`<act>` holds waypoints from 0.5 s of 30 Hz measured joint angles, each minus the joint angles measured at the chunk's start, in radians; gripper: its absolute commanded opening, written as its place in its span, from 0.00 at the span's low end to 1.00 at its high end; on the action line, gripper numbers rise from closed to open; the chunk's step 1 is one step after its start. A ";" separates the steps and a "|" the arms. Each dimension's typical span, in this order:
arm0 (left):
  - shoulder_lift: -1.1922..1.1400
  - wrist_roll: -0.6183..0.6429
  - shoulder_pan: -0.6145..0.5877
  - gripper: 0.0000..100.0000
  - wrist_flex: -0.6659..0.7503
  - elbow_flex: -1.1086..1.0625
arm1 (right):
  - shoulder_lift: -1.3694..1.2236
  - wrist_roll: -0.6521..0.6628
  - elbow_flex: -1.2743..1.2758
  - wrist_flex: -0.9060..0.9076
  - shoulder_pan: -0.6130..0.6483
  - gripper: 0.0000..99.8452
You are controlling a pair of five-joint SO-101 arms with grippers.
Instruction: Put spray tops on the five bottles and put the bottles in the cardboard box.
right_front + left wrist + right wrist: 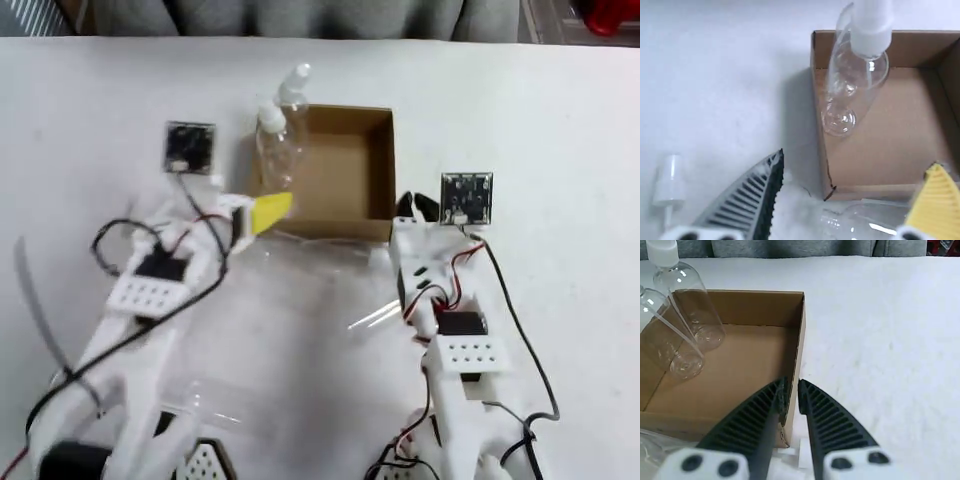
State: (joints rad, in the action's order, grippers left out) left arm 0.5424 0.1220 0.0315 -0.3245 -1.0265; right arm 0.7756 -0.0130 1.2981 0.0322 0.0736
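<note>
White table (520, 100) | two bottles (272, 150) in cardboard box (345, 190) | right pincer (791, 386) beside wall

Two capped bottles (695, 310) (670, 340), one cardboard box (760, 307).

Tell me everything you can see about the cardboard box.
The brown cardboard box is squarish and open-topped, with plain upright walls. It sits flat on the white table just ahead of both arms. Two clear plastic bottles with white spray tops lean inside against one side wall, and most of the floor is uncovered. The right gripper appears to be beside the opposite wall near a front corner.
</note>
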 measured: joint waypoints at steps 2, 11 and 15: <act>0.084 0.000 -0.049 0.40 -0.061 -0.011 | 0.000 0.000 0.000 0.000 0.000 0.01; 0.304 0.002 -0.316 0.40 -0.298 -0.012 | 0.000 0.000 0.000 0.046 0.000 0.01; 0.310 0.002 -0.450 0.40 -0.298 -0.012 | 0.005 0.000 0.000 0.064 0.000 0.01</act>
State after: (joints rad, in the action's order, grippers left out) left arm 0.8523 0.1235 -0.4181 -0.6222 -1.0388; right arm 0.7802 -0.0130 1.2981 0.0967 0.0736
